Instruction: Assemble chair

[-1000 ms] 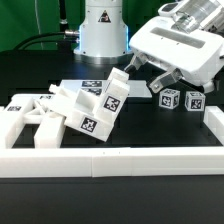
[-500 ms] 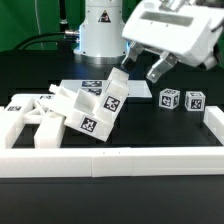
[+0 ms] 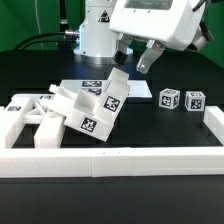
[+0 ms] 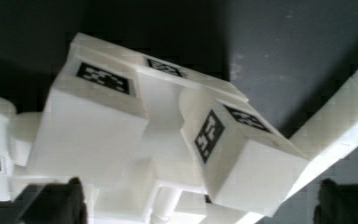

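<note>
Gripper (image 3: 136,60) is wide open and empty, hanging over the far right top of the chair pile (image 3: 85,108). Can't tell if a fingertip touches the top slab. The pile sits left of centre on the black table (image 3: 150,128), tagged slabs leaning together, frame piece (image 3: 25,115) at its left end. Left block (image 3: 168,98) and right block (image 3: 194,100) stand side by side at right, clear of the pile. Wall (image 3: 110,160) runs along the near edge. Wrist view shows the tagged slabs close below, with a finger (image 4: 51,198) at the edge.
</note>
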`<state>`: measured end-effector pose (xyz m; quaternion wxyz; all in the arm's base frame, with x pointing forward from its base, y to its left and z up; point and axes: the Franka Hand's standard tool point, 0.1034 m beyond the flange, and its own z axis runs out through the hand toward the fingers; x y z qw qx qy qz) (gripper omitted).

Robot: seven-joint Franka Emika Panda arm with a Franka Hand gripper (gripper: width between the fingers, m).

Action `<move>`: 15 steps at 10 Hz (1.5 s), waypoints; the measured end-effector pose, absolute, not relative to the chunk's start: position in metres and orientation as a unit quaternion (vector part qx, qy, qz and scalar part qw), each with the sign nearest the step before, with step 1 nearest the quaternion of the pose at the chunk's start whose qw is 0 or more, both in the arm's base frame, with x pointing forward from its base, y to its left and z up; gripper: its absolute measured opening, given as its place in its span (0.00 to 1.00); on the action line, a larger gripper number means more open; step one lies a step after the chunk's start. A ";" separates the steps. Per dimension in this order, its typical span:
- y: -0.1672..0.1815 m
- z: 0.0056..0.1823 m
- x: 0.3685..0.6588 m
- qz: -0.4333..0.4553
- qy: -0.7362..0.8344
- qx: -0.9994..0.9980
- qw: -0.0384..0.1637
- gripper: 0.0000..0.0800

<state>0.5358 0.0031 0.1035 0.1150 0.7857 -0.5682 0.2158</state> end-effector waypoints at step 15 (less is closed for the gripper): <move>-0.017 0.081 0.501 0.197 -0.677 0.707 0.054 0.81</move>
